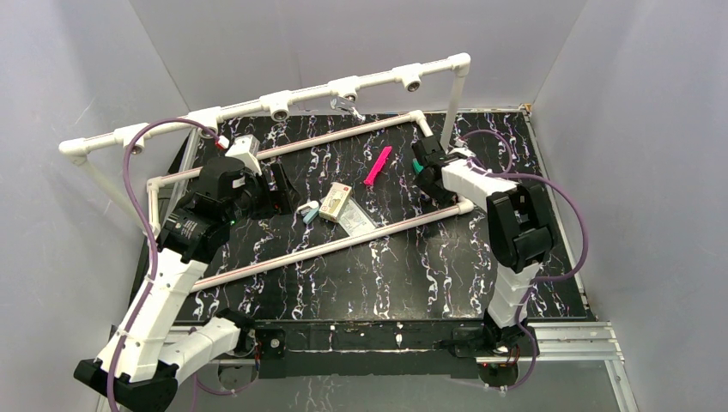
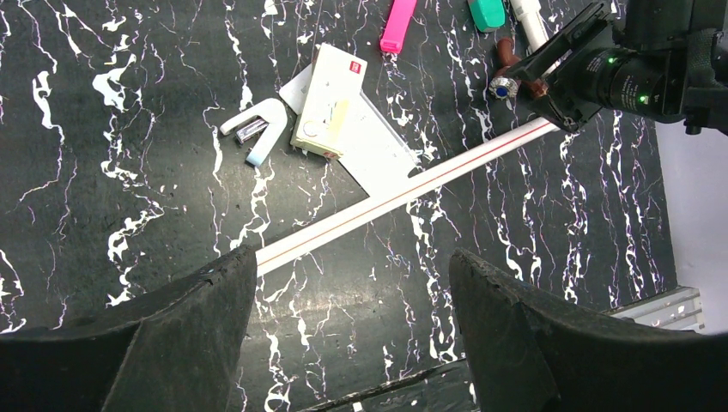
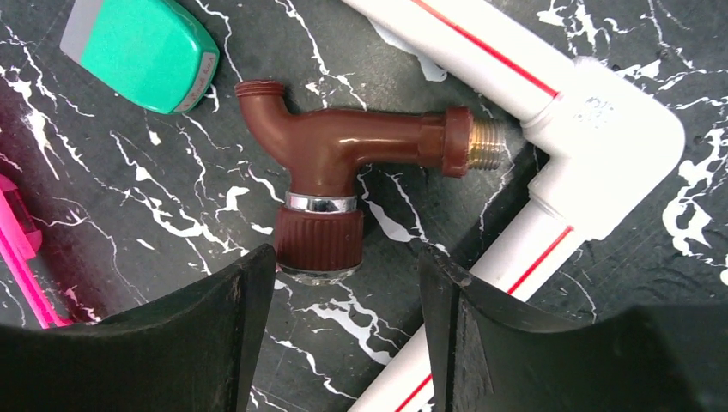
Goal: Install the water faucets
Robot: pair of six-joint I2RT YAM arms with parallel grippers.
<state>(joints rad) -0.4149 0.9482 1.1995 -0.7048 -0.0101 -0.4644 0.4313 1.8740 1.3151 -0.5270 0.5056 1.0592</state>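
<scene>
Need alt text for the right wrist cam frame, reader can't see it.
A reddish-brown faucet lies on the black marbled table just ahead of the open right gripper, its knob toward it and its brass thread pointing at a white pipe elbow. A green block sits upper left, a pink strip at the left edge.

This is looking like a robotics lab test cell: plain grey panels [image 1: 77, 69] are walling in a black marbled table [image 1: 386, 275]; a left arm [image 1: 163, 283] and a right arm [image 1: 513, 287] are standing bolted by an aluminium rail [image 1: 567, 330] at its near edge; a white pipe frame [image 1: 309, 92] is standing on top.
</scene>
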